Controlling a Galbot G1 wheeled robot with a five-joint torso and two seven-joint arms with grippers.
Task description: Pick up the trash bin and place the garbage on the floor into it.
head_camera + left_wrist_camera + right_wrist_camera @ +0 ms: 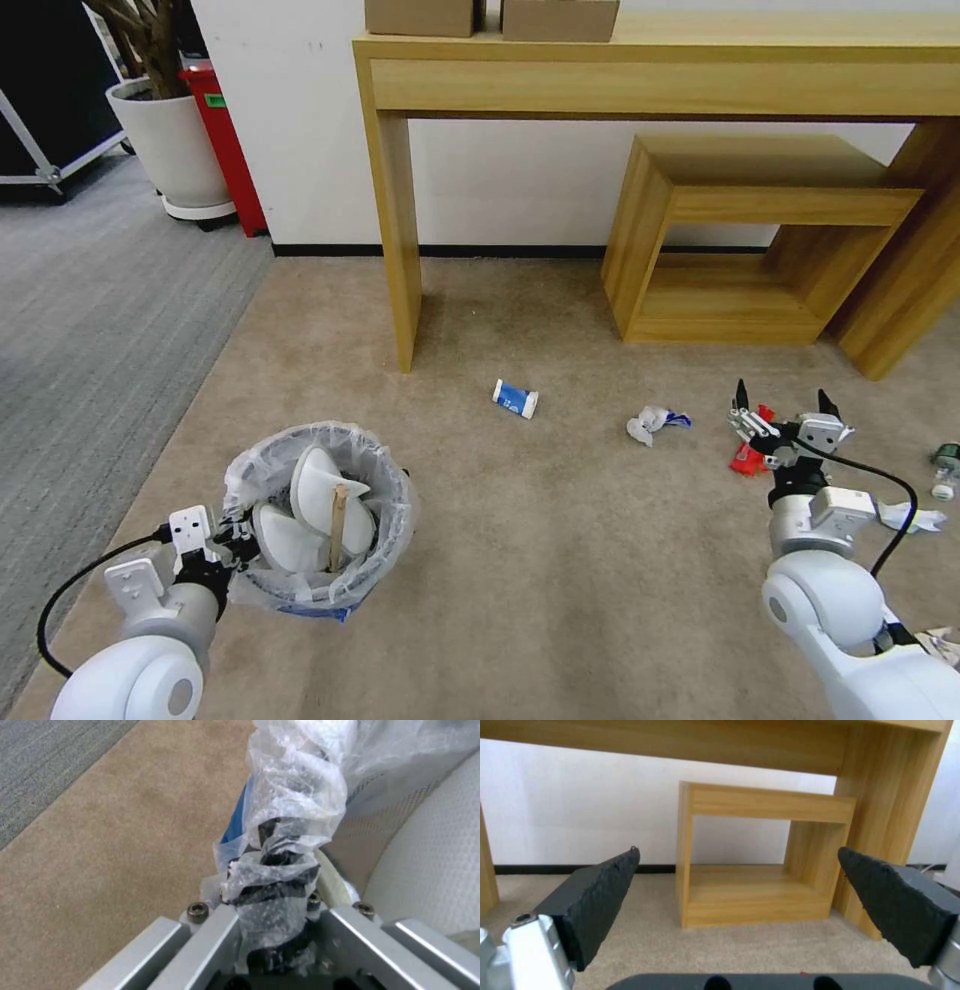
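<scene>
Even, bright indoor light from above, soft shadow under the wooden table (660,80), straight edges bowed toward the head view's borders, left wrist view soft and blurred on the near plastic bag (295,795), no strong glare.

Two glossy white, rounded arms ended in silver metal wrists. Black cables looped from each wrist. The right gripper (783,407) had black, rough-textured fingers (600,896); the left gripper (232,535) showed silver rails and dark hex screws.

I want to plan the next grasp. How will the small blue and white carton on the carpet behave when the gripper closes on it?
The carton looks small and probably light. Lying on its round side, it may roll. It seems thin-walled, so it may crush.
</scene>
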